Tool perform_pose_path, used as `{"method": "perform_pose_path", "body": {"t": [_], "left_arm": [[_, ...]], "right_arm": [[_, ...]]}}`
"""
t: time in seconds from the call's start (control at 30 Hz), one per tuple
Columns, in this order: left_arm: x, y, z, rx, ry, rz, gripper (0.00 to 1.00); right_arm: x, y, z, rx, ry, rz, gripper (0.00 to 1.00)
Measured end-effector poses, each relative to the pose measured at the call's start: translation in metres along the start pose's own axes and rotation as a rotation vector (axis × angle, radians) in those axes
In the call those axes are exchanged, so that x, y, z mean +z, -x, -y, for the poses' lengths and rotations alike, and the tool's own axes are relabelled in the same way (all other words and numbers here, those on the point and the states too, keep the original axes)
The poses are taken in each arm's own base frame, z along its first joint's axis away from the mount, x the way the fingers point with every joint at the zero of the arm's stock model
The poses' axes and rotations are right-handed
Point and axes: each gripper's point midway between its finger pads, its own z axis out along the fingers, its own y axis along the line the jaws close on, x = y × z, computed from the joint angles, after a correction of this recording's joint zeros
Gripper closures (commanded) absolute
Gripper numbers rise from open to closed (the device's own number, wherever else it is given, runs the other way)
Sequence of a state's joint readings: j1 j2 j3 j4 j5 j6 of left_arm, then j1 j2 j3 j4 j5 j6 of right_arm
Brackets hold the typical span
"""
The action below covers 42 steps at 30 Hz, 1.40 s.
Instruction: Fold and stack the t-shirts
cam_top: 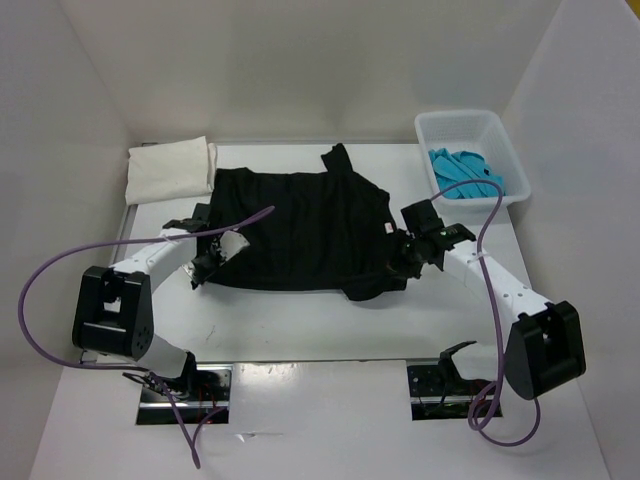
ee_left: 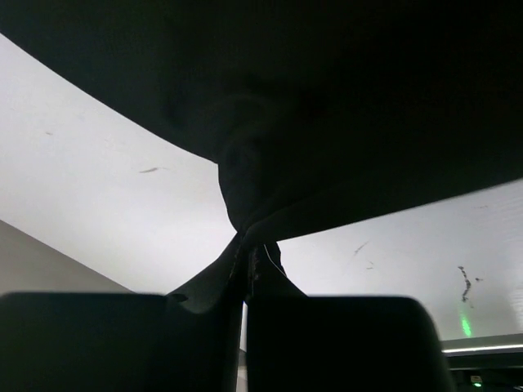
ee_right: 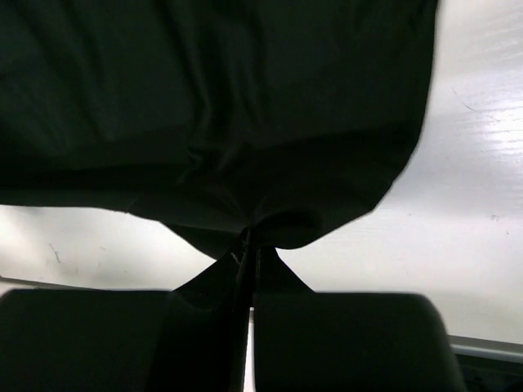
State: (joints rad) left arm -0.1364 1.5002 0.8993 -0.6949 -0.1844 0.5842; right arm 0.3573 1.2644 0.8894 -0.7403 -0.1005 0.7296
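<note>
On the white table [cam_top: 300, 320], black fabric t-shirt [cam_top: 300, 225] spread flat, long axis left-right, collar pointing right; left end effector [ee_left: 248, 261] and right end effector [ee_right: 249, 253] clamped on near corners.

The left arm [cam_top: 150, 255] and right arm [cam_top: 497, 285] look alike: white tubular links between chunky black joint housings. The left gripper [cam_top: 203, 270] and right gripper [cam_top: 395, 262] are black. A purple cable [cam_top: 22, 300] loops off the left arm and another [cam_top: 493, 340] off the right. Shiny metal base plates [cam_top: 185, 385] lie at the near edge.
</note>
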Motion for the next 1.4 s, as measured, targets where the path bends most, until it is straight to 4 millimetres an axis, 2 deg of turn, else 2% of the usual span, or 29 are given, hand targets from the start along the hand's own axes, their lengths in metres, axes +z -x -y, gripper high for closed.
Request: {"method": "perform_pose_path", "body": {"t": [0.27, 0.4, 0.47, 0.57, 0.7, 0.9, 1.2, 1.27, 1.3, 1.4], "left_arm": [[-0.005, -0.008, 0.006, -0.018, -0.011, -0.02, 1.0], [-0.012, -0.002, -0.004, -0.02, 0.013, -0.007, 1.0], [-0.013, 0.009, -0.016, -0.026, 0.018, -0.006, 1.0], [-0.006, 0.033, -0.042, -0.044, 0.04, 0.009, 0.99], [0.013, 0.052, -0.057, -0.047, 0.037, -0.008, 0.99], [0.024, 0.055, -0.062, -0.038, 0.037, -0.045, 0.97], [0.027, 0.068, -0.082, -0.044, 0.096, -0.044, 0.9], [0.031, 0.069, -0.084, -0.043, 0.1, -0.053, 0.89], [0.034, 0.069, -0.084, -0.042, 0.098, -0.057, 0.87], [0.041, 0.067, -0.083, -0.038, 0.092, -0.077, 0.81]], "right_arm": [[-0.001, 0.011, -0.002, 0.005, -0.007, 0.043, 1.0], [0.0, 0.038, -0.011, -0.007, -0.01, 0.072, 1.0], [0.008, 0.061, -0.017, -0.015, -0.026, 0.087, 1.0], [0.029, 0.093, -0.028, -0.036, -0.036, 0.105, 1.0], [0.06, 0.119, -0.027, -0.053, -0.061, 0.095, 1.0], [0.088, 0.133, -0.016, -0.059, -0.088, 0.062, 1.0], [0.108, 0.15, -0.02, -0.075, -0.072, 0.047, 1.0], [0.113, 0.155, -0.021, -0.081, -0.065, 0.046, 0.9], [0.116, 0.156, -0.021, -0.081, -0.065, 0.042, 0.8], [0.125, 0.164, -0.017, -0.083, -0.076, 0.042, 0.67]]}}
